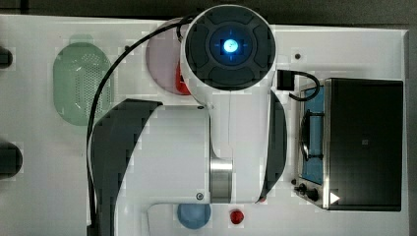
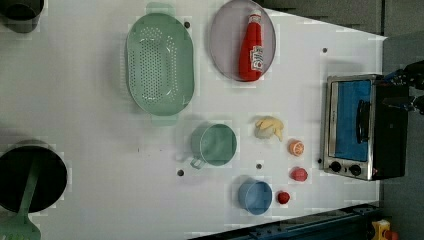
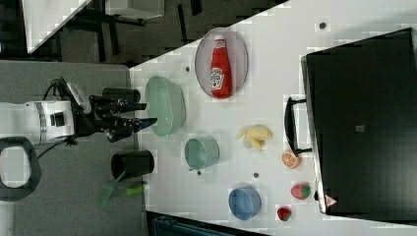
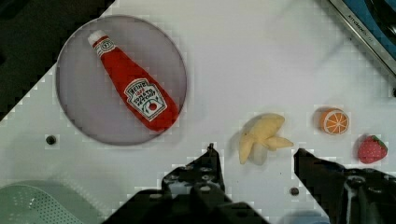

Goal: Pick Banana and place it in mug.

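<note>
The banana (image 2: 270, 128) is showing pale yellow-cream beside the muted-green mug (image 2: 215, 145), while the blue cup (image 2: 255, 196) and the pale green basket (image 2: 160, 65), dotted all over with small holes, are lying on the white table (image 2: 90, 115). The ketchup bottle (image 4: 133, 88) is glowing red with a white cap and a white label on a greyish-lilac plate (image 4: 79, 88). The orange slice (image 4: 334, 121) is showing white segment lines, the strawberry (image 4: 372, 149) is wearing red with a green top, and the gripper (image 4: 254, 158) is looking black.
</note>
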